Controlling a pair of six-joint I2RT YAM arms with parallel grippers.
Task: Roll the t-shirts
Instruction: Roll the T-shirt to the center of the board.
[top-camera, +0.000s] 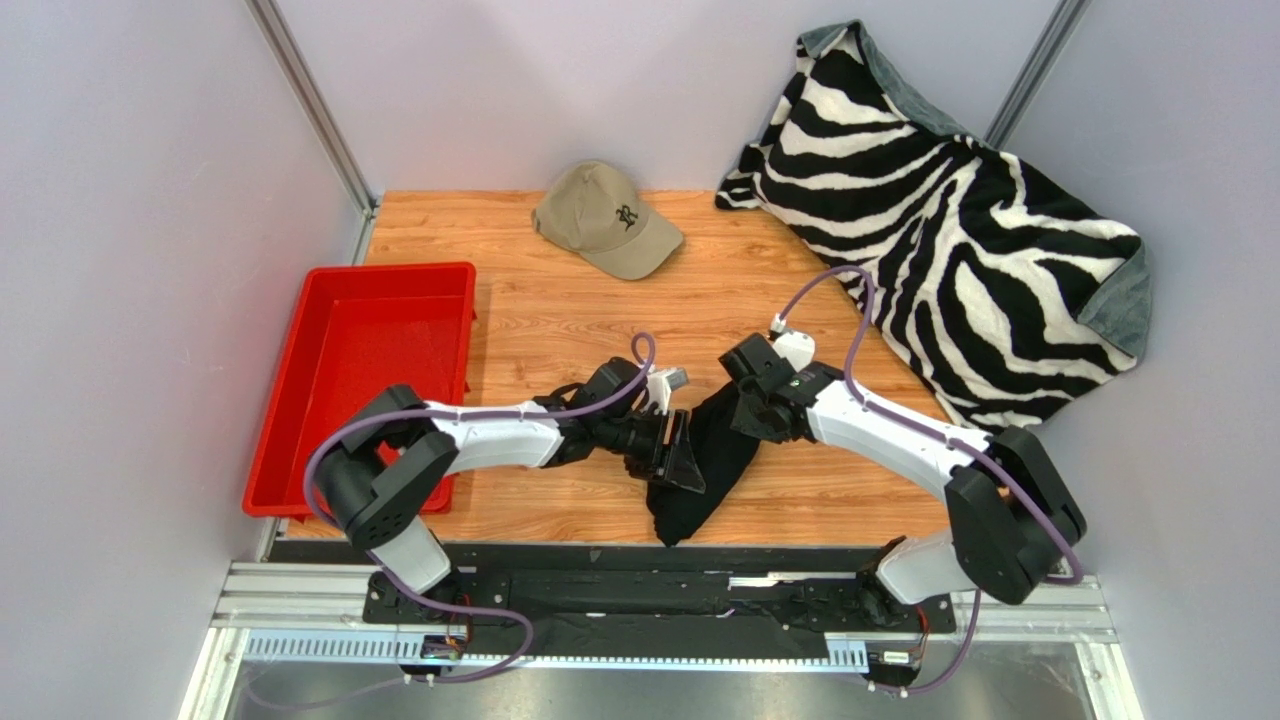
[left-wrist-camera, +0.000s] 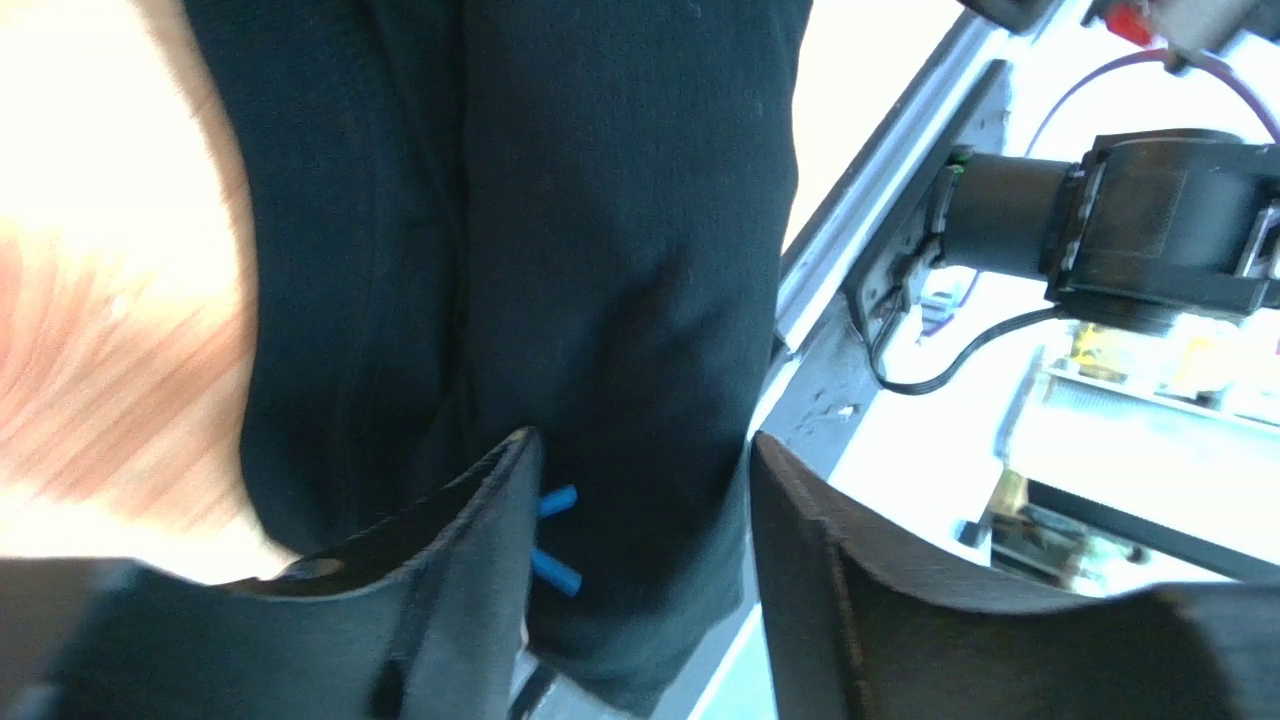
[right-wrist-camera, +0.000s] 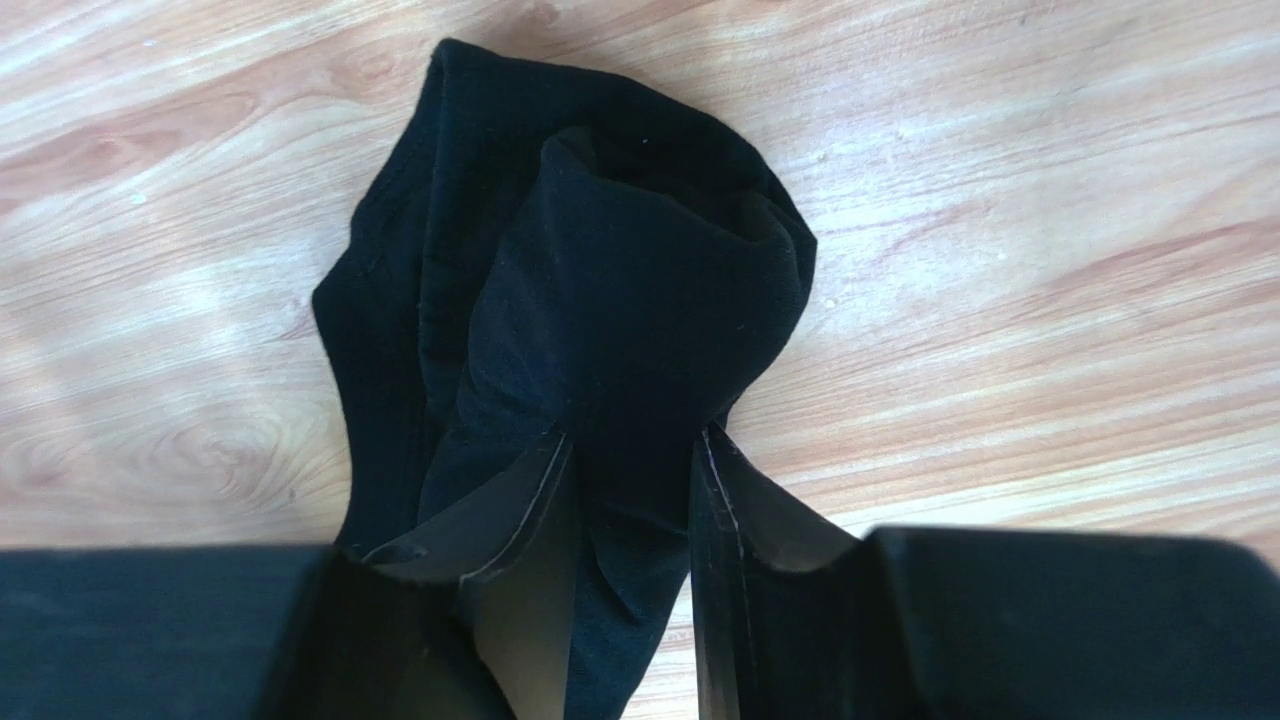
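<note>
We have the black t-shirt (right-wrist-camera: 631, 255) bunched lengthwise on the table (top-camera: 556, 323), close to the middle of its near edge; the right fingers (right-wrist-camera: 504, 525) are clamped on a raised fold at its far end, we judge to anchor the start of the roll; the left fingers (left-wrist-camera: 451, 570) stand apart over the cloth nearer that edge, gripping nothing, probably ready to steady the loose tail.
</note>
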